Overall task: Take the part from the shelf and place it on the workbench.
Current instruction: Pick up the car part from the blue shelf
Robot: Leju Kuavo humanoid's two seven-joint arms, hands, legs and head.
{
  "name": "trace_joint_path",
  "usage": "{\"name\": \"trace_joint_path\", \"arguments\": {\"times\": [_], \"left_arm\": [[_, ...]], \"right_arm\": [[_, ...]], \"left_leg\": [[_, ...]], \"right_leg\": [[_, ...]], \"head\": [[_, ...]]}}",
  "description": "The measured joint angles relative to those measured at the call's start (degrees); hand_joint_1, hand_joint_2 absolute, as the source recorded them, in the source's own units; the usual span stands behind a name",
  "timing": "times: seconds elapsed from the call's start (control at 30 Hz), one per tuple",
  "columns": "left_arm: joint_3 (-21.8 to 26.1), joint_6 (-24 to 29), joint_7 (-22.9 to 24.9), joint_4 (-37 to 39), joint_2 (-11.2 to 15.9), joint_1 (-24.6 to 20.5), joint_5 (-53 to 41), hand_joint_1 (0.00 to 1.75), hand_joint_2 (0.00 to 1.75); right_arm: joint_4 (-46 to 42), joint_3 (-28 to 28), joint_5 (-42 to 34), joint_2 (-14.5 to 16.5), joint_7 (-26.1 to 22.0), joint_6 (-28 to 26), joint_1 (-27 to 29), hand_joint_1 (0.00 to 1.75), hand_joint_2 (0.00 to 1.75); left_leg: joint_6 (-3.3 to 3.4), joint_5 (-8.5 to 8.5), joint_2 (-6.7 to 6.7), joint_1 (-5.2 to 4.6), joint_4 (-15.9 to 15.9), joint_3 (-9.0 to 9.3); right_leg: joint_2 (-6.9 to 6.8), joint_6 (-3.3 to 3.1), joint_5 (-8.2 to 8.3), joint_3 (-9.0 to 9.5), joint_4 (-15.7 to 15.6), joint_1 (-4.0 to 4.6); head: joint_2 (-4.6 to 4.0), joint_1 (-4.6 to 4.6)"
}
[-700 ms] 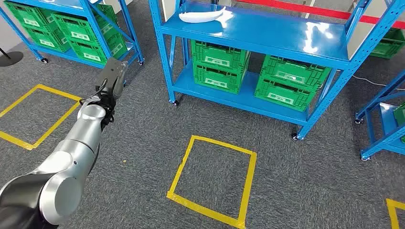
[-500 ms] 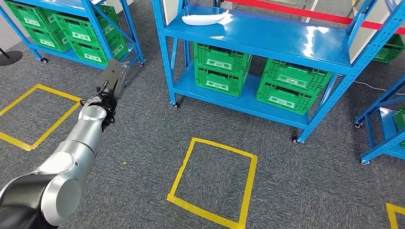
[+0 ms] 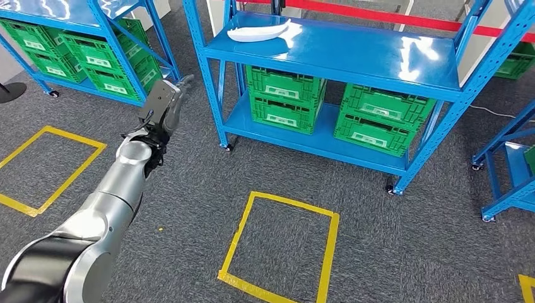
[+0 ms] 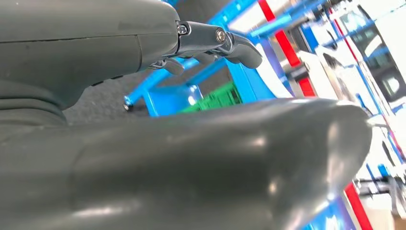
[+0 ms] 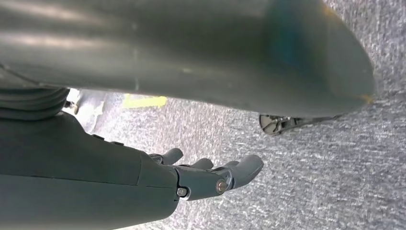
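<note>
The left robot hand [image 3: 165, 107] had risen toward the shelf [image 3: 353, 53] since a moment before, fingers apart and empty, the part [image 3: 257, 31] lying untouched well beyond it, so grasping remained undone.

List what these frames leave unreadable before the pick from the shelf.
- Part, head view: small and glare-washed; its shape and any grip point are unclear.
- Crate labels, head view: too small to read.
- Left hand, head view: seen from behind, so the palm is hidden.
- Left wrist view: the thumb blocks most of the shelf.
- Workbench: its location cannot be told.
- Right hand, right wrist view: open above carpet.
</note>
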Motion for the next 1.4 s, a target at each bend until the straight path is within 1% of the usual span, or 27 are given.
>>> {"name": "trace_joint_path", "arguments": {"times": [0.07, 0.1, 0.13, 0.23, 0.3, 0.37, 0.43, 0.5, 0.53, 0.57, 0.63, 0.67, 0.7, 0.73, 0.8, 0.87, 0.9, 0.97, 1.0, 1.03, 1.07, 1.17, 1.2, 1.23, 1.3, 1.37, 1.4], "left_arm": [[-1.83, -0.74, 0.07, -1.74, -0.08, 0.67, 1.29, 0.0, 0.0], [-2.75, -1.12, 0.15, -2.59, -0.08, 0.82, 1.97, 0.0, 0.0], [-3.67, -1.47, 0.28, -3.48, -0.09, 0.96, 2.6, 0.0, 0.0], [-6.24, -2.17, 0.73, -6.21, -0.27, 1.82, 3.9, 0.0, 0.0], [-7.55, -2.22, 0.99, -8.15, -0.41, 2.43, 4.79, 0.0, 0.0], [-8.98, -2.27, 1.4, -10.0, -0.42, 2.95, 5.85, 0.0, 0.0], [-10.62, -2.34, 1.78, -11.58, -0.4, 3.88, 6.61, 0.0, 0.0], [-12.1, -2.38, 2.1, -13.08, -0.4, 5.13, 7.28, 0.0, 0.0], [-12.73, -2.4, 2.27, -13.78, -0.4, 5.59, 7.64, 0.0, 0.0], [-13.31, -2.45, 2.42, -14.43, -0.4, 5.92, 7.97, 0.0, 0.0], [-14.43, -2.6, 2.7, -15.51, -0.39, 6.32, 8.59, 0.0, 0.0], [-14.98, -2.69, 2.89, -16.06, -0.39, 6.5, 8.9, 0.0, 0.0], [-15.49, -2.76, 3.09, -16.65, -0.38, 6.65, 9.28, 0.0, 0.0], [-15.96, -2.78, 3.29, -17.28, -0.37, 6.65, 9.71, 0.0, 0.0], [-16.77, -2.61, 3.68, -18.55, -0.16, 6.44, 10.77, 0.0, 0.0], [-17.72, -2.33, 3.95, -19.48, 0.31, 6.38, 11.77, 0.0, 0.0], [-18.21, -2.23, 4.05, -19.86, 0.65, 6.61, 12.28, 0.0, 0.0], [-19.11, -2.2, 4.25, -20.55, 1.3, 7.25, 13.16, 0.0, 0.0], [-19.48, -2.2, 4.34, -20.9, 1.58, 7.56, 13.48, 0.0, 0.0], [-19.85, -2.2, 4.42, -21.32, 1.85, 7.78, 13.72, 0.0, 0.0], [-20.2, -2.2, 4.5, -21.77, 2.08, 7.93, 13.89, 0.0, 0.0], [-21.3, -2.36, 4.79, -22.9, 2.68, 8.52, 14.4, 0.0, 0.0], [-21.68, -2.54, 4.95, -23.32, 2.77, 8.79, 14.61, 0.0, 0.0], [-22.01, -2.73, 5.12, -23.87, 2.8, 8.98, 14.86, 0.0, 0.0], [-22.4, -3.03, 5.32, -25.05, 2.78, 9.1, 15.31, 0.0, 0.0], [-22.78, -3.18, 5.41, -25.84, 2.73, 9.05, 15.52, 0.0, 0.0], [-23.06, -3.27, 5.51, -26.14, 2.72, 9.15, 15.54, 0.0, 0.0]], "right_arm": [[0.01, 0.0, -0.1, 0.0, -0.13, 0.01, 0.14, 0.0, 0.0], [0.02, -0.01, -0.17, -0.01, -0.22, 0.02, 0.11, 0.0, 0.0], [0.03, -0.02, -0.24, -0.01, -0.3, 0.02, 0.04, 0.0, 0.0], [0.05, -0.05, -0.34, -0.02, -0.41, 0.03, -0.18, 0.0, 0.0], [0.05, -0.07, -0.37, -0.02, -0.48, 0.05, -0.18, 0.0, 0.0], [0.05, -0.1, -0.38, -0.02, -0.55, 0.08, -0.22, 0.0, 0.0], [0.06, -0.19, -0.39, -0.02, -0.53, 0.09, -0.1, 0.0, 0.0], [0.06, -0.33, -0.4, -0.03, -0.47, 0.08, 0.21, 0.0, 0.0], [0.06, -0.4, -0.41, -0.03, -0.45, 0.07, 0.35, 0.0, 0.0], [0.07, -0.46, -0.41, -0.04, -0.44, 0.06, 0.47, 0.0, 0.0], [0.15, -0.55, -0.43, -0.09, -0.49, 0.01, 0.65, 0.0, 0.0], [0.2, -0.57, -0.43, -0.11, -0.54, -0.03, 0.71, 0.0, 0.0], [0.25, -0.59, -0.43, -0.13, -0.63, -0.06, 0.75, 0.0, 0.0], [0.27, -0.6, -0.41, -0.12, -0.77, -0.08, 0.73, 0.0, 0.0], [0.27, -0.61, -0.24, -0.13, -1.08, -0.01, 0.62, 0.0, 0.0], [0.27, -0.61, 0.08, -0.2, -1.32, 0.17, 0.42, 0.0, 0.0], [0.27, -0.61, 0.26, -0.23, -1.39, 0.3, 0.36, 0.0, 0.0], [0.27, -0.61, 0.48, -0.26, -1.4, 0.56, 0.32, 0.0, 0.0], [0.27, -0.61, 0.56, -0.26, -1.39, 0.69, 0.38, 0.0, 0.0], [0.27, -0.61, 0.59, -0.26, -1.37, 0.81, 0.45, 0.0, 0.0], [0.27, -0.61, 0.6, -0.25, -1.36, 0.88, 0.51, 0.0, 0.0], [0.41, -0.61, 0.58, -0.25, -1.34, 0.96, 0.52, 0.0, 0.0], [0.46, -0.6, 0.57, -0.26, -1.34, 0.96, 0.45, 0.0, 0.0], [0.49, -0.6, 0.57, -0.26, -1.34, 0.96, 0.34, 0.0, 0.0], [0.49, -0.6, 0.57, -0.31, -1.36, 0.96, 0.31, 0.0, 0.0], [0.49, -0.6, 0.57, -0.36, -1.43, 0.99, 0.3, 0.0, 0.0], [0.49, -0.59, 0.56, -0.36, -1.48, 1.03, 0.28, 0.0, 0.0]], "left_leg": [[-0.05, 6.26, 0.07, 0.17, -6.9, 1.23], [-0.03, 8.42, 0.08, 0.05, -10.6, 2.54], [0.26, 9.34, 0.08, -0.06, -13.52, 3.74], [1.85, 7.96, -0.03, -0.37, -15.95, 5.4], [2.9, 7.29, -0.09, -0.23, -16.43, 6.56], [3.65, 6.42, -0.12, -0.17, -16.94, 8.04], [4.04, 5.23, -0.21, -0.33, -17.1, 9.41], [4.1, 3.78, -0.36, -0.53, -17.12, 11.15], [4.06, 2.98, -0.42, -0.63, -17.11, 12.16], [3.99, 2.19, -0.44, -0.71, -17.11, 13.15], [3.73, 0.54, -0.54, -0.97, -16.95, 14.76], [3.49, -0.3, -0.62, -1.08, -16.97, 15.22], [3.16, -0.85, -0.72, -1.18, -16.8, 15.78], [2.76, -1.0, -0.82, -1.22, -16.44, 16.07], [2.02, -0.05, -0.74, -1.16, -13.44, 15.17], [1.38, 0.3, -0.49, -1.02, -7.1, 11.22], [1.14, -0.69, -0.35, -0.9, -3.73, 8.75], [0.92, -4.75, -0.17, -0.64, 0.04, 4.39], [0.9, -6.33, -0.12, -0.56, 0.05, 3.03], [0.92, -6.53, -0.09, -0.52, -1.53, 2.36], [0.97, -4.87, -0.07, -0.51, -4.42, 2.29], [1.5, 6.87, 0.2, -0.69, -14.15, 3.04], [1.85, 9.2, 0.23, -0.78, -15.59, 3.26], [2.25, 9.61, 0.2, -0.87, -16.0, 3.58], [3.08, 8.89, 0.05, -0.75, -16.5, 4.93], [3.81, 7.78, 0.0, -0.64, -16.95, 6.8], [4.05, 7.06, -0.01, -0.65, -17.11, 7.71]], "right_leg": [[0.1, 0.49, -1.48, 1.83, -0.02, -0.27], [0.14, 0.89, -2.21, 2.53, -0.06, -0.3], [0.19, 1.33, -2.79, 2.96, -0.14, -0.28], [0.27, 2.54, -2.85, 3.73, -0.34, -0.21], [0.1, 2.99, -1.62, 2.53, 2.69, -0.23], [-0.11, 3.12, -1.52, -1.86, 9.21, -0.16], [-0.18, 3.13, -4.38, -7.19, 15.07, 0.1], [-0.18, 2.92, -6.85, -10.34, 15.66, 0.39], [-0.19, 2.68, -6.15, -10.68, 13.5, 0.52], [-0.21, 2.34, -3.92, -10.38, 10.19, 0.66], [-0.27, 1.58, 3.29, -9.29, 3.1, 1.04], [-0.28, 1.32, 5.75, -8.73, 1.14, 1.26], [-0.24, 1.08, 7.0, -8.35, 0.14, 1.37], [-0.18, 0.85, 6.71, -7.88, 0.17, 1.4], [-0.11, 0.15, 5.95, -6.61, 0.01, 1.19], [-0.1, -0.54, 4.74, -4.94, -0.04, 1.0], [-0.06, -0.73, 3.95, -4.09, -0.05, 0.97], [0.18, -0.75, 2.37, -2.31, -0.05, 0.91], [0.31, -0.69, 1.56, -1.34, -0.05, 0.88], [0.41, -0.62, 0.69, -0.25, -0.05, 0.84], [0.45, -0.5, -0.21, 0.89, -0.04, 0.81], [0.54, 0.28, -2.72, 3.19, -0.22, 0.86], [0.56, 0.67, -3.16, 3.73, -0.38, 0.92], [0.57, 1.07, -3.15, 4.18, -0.34, 1.0], [0.47, 1.71, -1.98, 3.62, 1.77, 1.02], [0.24, 2.12, -0.92, -0.04, 7.79, 0.95], [0.11, 2.28, -1.51, -2.66, 11.19, 0.91]], "head": [[0.0, 0.0], [0.0, 0.02], [0.0, -0.01], [0.0, 0.0], [0.0, 0.13], [0.0, 0.28], [0.0, 0.38], [0.0, 0.42], [0.0, 0.43], [0.0, 0.44], [0.0, 0.45], [0.0, 0.44], [0.0, 0.42], [0.0, 0.38], [0.0, 0.33], [0.0, 0.25], [0.0, 0.19], [0.0, 0.15], [0.0, 0.14], [0.0, 0.14], [0.0, 0.13], [0.0, 0.15], [0.0, 0.17], [0.0, 0.2], [0.0, 0.21], [0.0, 0.24], [0.0, 0.25]]}}
